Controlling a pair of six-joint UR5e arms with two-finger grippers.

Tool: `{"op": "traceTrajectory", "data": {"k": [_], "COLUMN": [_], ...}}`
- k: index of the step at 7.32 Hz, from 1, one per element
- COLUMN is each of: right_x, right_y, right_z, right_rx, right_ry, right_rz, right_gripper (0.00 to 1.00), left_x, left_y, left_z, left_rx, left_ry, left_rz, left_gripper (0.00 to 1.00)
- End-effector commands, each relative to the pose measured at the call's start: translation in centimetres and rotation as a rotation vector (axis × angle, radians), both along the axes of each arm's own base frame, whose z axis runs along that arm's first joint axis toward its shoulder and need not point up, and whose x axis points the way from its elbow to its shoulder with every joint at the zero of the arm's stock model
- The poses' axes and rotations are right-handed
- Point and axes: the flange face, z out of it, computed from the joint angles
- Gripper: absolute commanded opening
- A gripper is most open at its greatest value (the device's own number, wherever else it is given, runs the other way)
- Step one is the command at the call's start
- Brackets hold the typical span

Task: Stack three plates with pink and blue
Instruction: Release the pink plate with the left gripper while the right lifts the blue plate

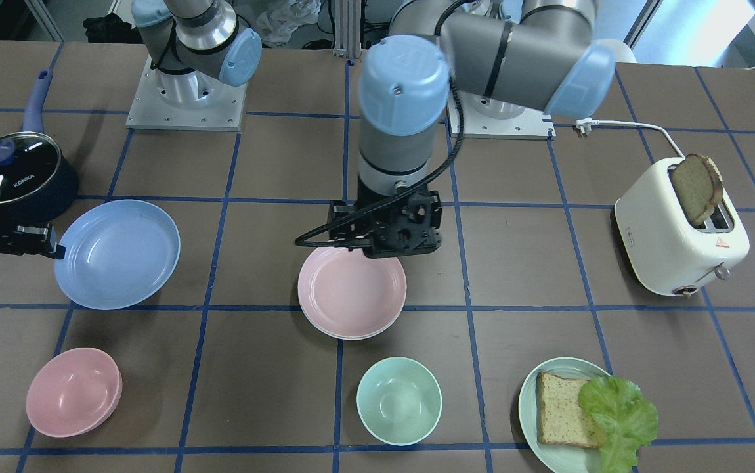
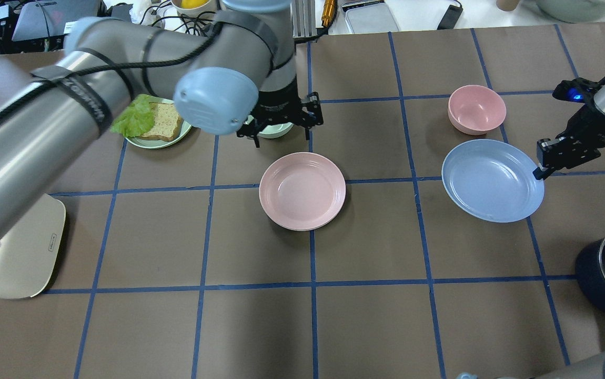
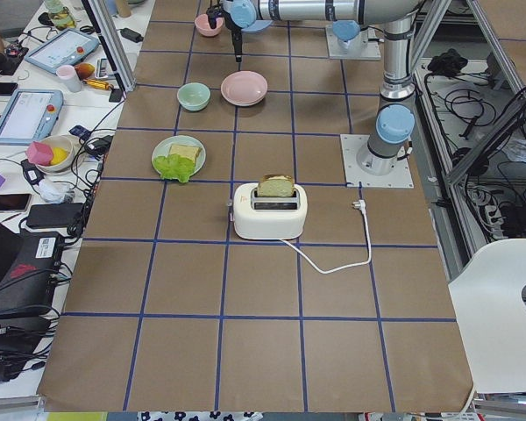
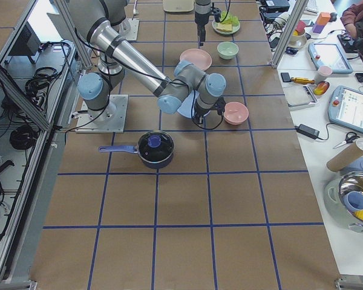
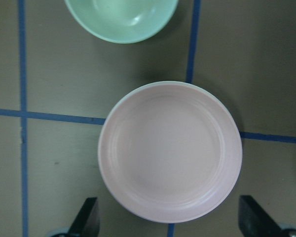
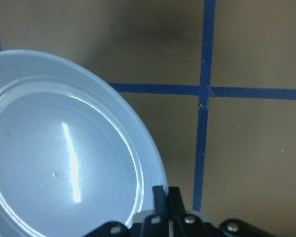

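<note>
The pale pink plate (image 1: 351, 289) sits mid-table. A paler rim (image 1: 351, 337) shows just under its near edge, so the cream-white plate seems to lie beneath it. My left gripper (image 2: 281, 136) hangs open and empty above the pink plate's far side. In the left wrist view its fingers (image 5: 86, 219) stand wide apart on either side of the pink plate (image 5: 170, 150). The light blue plate (image 2: 492, 180) lies to the right in the overhead view. My right gripper (image 2: 541, 171) is shut on the blue plate's rim (image 6: 155, 170).
A pink bowl (image 2: 476, 108) stands just beyond the blue plate. A mint bowl (image 1: 399, 401) and a green plate (image 1: 530, 401) with bread and lettuce are past the pink plate. A toaster (image 1: 679, 243) and a dark lidded pot (image 1: 16, 174) stand near the table's ends.
</note>
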Motion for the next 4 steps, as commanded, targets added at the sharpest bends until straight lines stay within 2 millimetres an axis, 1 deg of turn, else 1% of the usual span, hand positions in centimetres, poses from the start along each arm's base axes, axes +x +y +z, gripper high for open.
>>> {"op": "traceTrajectory", "data": {"k": [1, 2, 3, 4], "right_x": [4.0, 8.6, 12.8, 14.7], "right_y": [-1.6, -1.9, -2.2, -2.5], "right_z": [2.2, 3.9, 5.2, 5.8], "right_rx": [0.019, 0.028, 0.017, 0.016], "right_ry": [-0.001, 0.029, 0.055, 0.065], "right_rz": [-0.034, -0.083, -0.1, -0.111], "right_gripper": [0.0, 0.0, 0.0, 0.0], "left_x": [8.4, 9.7, 10.1, 11.1], "left_y": [1.0, 2.6, 3.9, 4.0], "left_z": [7.6, 10.4, 11.0, 9.6], "left_rx": [-0.044, -0.092, -0.085, -0.066], "left_ry": [0.032, 0.017, 0.01, 0.012], "left_rz": [0.037, -0.018, -0.024, -0.017], "left_gripper": [1.0, 1.0, 1.0, 1.0]}}
